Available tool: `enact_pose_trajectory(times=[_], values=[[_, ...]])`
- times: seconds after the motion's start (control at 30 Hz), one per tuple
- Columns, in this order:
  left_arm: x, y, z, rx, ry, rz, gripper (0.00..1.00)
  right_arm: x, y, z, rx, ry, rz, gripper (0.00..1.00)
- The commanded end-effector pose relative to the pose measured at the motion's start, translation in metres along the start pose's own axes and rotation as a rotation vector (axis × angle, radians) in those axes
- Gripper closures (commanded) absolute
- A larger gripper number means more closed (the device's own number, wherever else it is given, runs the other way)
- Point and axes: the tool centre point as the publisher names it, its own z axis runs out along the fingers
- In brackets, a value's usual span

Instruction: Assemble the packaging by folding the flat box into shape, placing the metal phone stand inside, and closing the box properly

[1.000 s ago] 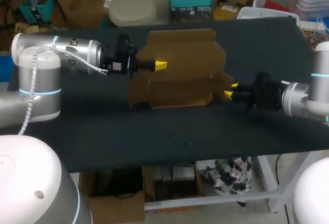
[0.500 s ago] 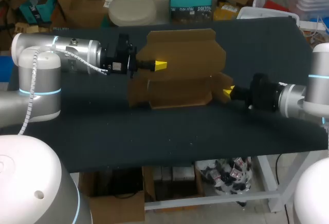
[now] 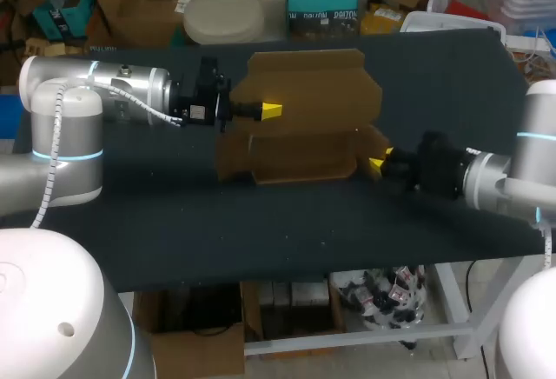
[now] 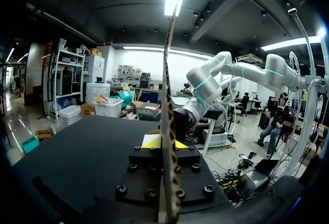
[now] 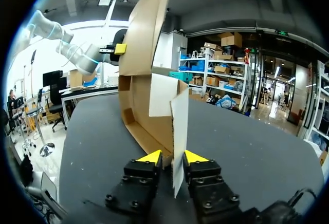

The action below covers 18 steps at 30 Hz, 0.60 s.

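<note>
The right gripper [image 3: 377, 163] has slid inward toward the cardboard box [image 3: 304, 109] and a little nearer the robot over the last second. The left gripper [image 3: 271, 110] has kept its place.

The box stands half-folded on the dark table [image 3: 261, 222], directly ahead of both grippers and between them. Its tall back panel [image 3: 308, 83] rises upright, and a lower front section sits on the table.

In the left wrist view, that panel [image 4: 168, 106] runs edge-on straight between the fingers. A yellow tip presses close against each face, so the left gripper [image 4: 167, 143] is nearly closed and pinches the panel.

In the right wrist view, the side flap [image 5: 179, 121] stands upright in the narrow gap between the two yellow tips. The right gripper [image 5: 172, 157] is partly open around the flap's near edge, and the rest of the box opens out just ahead of it.
</note>
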Motion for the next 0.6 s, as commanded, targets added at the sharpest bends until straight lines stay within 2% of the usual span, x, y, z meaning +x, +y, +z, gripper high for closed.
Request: enact_pose_trajectory(times=[0.03, 0.6], values=[[-0.001, 0.002, 0.001, 0.0, 0.003, -0.001, 1.0, 0.006, 0.001, 0.005, 0.001, -0.012, -0.002, 0.62], [-0.001, 0.002, 0.001, 0.0, 0.003, -0.001, 1.0, 0.03, 0.001, 0.019, 0.007, 0.001, 0.013, 0.55]])
